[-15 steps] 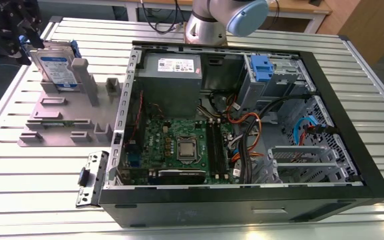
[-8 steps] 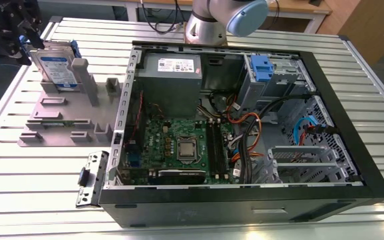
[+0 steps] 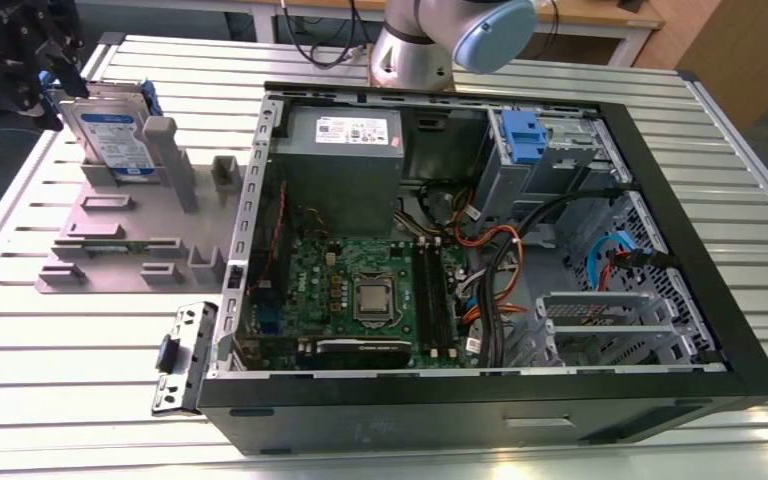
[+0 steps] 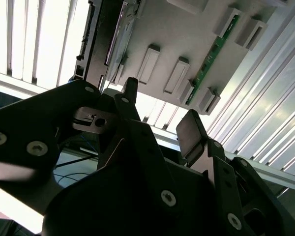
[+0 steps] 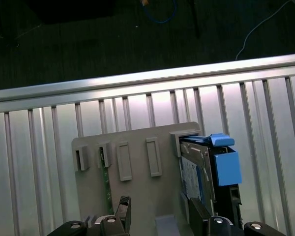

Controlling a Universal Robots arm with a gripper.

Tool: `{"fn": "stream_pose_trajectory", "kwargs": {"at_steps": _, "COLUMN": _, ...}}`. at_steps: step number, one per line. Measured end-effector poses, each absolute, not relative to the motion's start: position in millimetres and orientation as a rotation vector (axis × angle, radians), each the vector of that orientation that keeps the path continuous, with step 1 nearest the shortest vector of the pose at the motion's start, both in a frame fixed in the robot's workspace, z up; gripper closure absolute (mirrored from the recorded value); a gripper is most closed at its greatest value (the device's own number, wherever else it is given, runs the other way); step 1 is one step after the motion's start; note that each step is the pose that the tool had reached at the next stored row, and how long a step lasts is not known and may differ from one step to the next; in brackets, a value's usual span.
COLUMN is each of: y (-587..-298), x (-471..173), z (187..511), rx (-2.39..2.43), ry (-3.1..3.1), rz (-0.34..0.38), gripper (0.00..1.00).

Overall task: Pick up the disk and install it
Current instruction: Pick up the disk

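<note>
Disk (image 3: 115,135) stands up on its edge in the end slot of the grey rack (image 3: 131,235). Gripper (image 5: 160,209) hangs just above the rack, jaws apart, holding nothing. Disk looks hard, a bit heavy and easy to break, so pinch its flat sides gently

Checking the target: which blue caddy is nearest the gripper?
The disk upright in the grey holder, beside the gripper; the other caddy sits inside the case.

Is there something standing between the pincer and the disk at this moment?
Nothing visible does. In the first wrist view the open pincer hangs over the grey holder, and the disk stands upright in it, uncovered, right by the pincer.
</note>
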State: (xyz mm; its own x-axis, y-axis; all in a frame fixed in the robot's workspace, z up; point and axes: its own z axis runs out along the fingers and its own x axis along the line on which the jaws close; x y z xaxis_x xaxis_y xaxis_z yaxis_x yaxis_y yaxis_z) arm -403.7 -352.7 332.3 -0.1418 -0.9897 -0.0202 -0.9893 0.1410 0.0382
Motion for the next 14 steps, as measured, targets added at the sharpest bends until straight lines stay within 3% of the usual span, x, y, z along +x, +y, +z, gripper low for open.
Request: {"fn": "stream_pose_trajectory", "kwargs": {"at_steps": 14, "y": -349.5, "x": -406.9, "z": 329.0, "rx": 2.051, "ry": -2.366, "rz": -0.066, "gripper": 0.42}}
